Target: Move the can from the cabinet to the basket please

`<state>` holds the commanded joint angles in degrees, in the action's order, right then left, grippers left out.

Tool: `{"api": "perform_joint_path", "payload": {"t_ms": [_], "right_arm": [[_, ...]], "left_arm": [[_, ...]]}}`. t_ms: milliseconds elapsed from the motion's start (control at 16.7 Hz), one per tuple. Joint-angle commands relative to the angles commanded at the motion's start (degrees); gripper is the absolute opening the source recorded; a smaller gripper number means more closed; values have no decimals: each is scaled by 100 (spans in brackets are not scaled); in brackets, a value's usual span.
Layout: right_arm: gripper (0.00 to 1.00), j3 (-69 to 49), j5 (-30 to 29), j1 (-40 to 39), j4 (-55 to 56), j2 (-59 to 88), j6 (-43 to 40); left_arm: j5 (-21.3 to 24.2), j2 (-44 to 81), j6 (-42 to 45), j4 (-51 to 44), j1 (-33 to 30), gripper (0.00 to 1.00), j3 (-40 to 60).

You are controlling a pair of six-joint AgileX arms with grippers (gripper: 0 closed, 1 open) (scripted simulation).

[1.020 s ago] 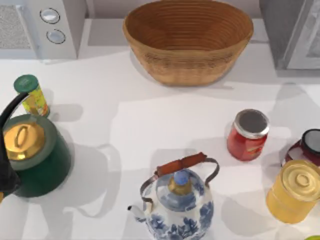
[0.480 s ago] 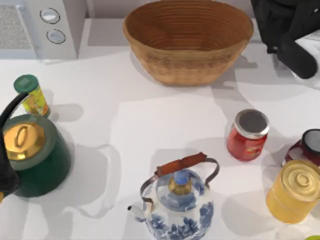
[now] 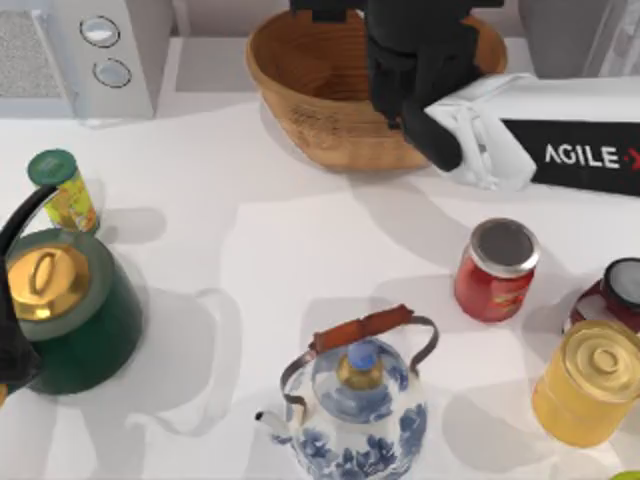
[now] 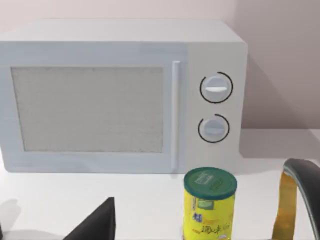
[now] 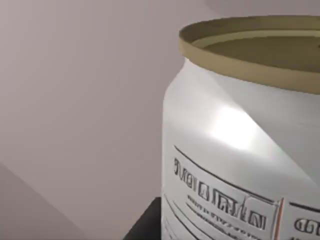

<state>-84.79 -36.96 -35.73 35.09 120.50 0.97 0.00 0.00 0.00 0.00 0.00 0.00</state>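
The silver-white can [image 5: 240, 150] with dark lettering and a dull metal top sits very close in the right wrist view, tilted. A dark finger [image 5: 145, 227] shows at its base. My right gripper [image 3: 405, 55] is shut on it and hangs above the right half of the tan wicker basket [image 3: 310, 90] at the table's back. In the top view the arm hides the can. The grey cabinet [image 3: 560, 25] stands at the back right corner. My left arm [image 3: 10, 355] stays parked at the left edge.
A white microwave [image 3: 100, 50] stands at the back left, with a yellow container [image 3: 62, 190] and a green kettle [image 3: 65, 310] in front of it. A blue-white teapot [image 3: 355, 405] is front centre. A red jar [image 3: 497, 268] and a yellow tin [image 3: 590, 380] stand at the right.
My right arm has swung left from the cabinet at the back right to above the basket, carrying the can. The left arm and the other objects have not moved.
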Motion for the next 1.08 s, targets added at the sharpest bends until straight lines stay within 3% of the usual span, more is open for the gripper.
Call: {"api": "perform_joint_path", "payload": {"t_ms": [1020, 1080], "right_arm": [[0, -513, 153, 159, -30, 476, -7], [8, -513, 153, 159, -30, 476, -7]], "left_arm": [[0, 0, 0, 0, 0, 100, 0], [0, 0, 0, 0, 0, 100, 0]]}}
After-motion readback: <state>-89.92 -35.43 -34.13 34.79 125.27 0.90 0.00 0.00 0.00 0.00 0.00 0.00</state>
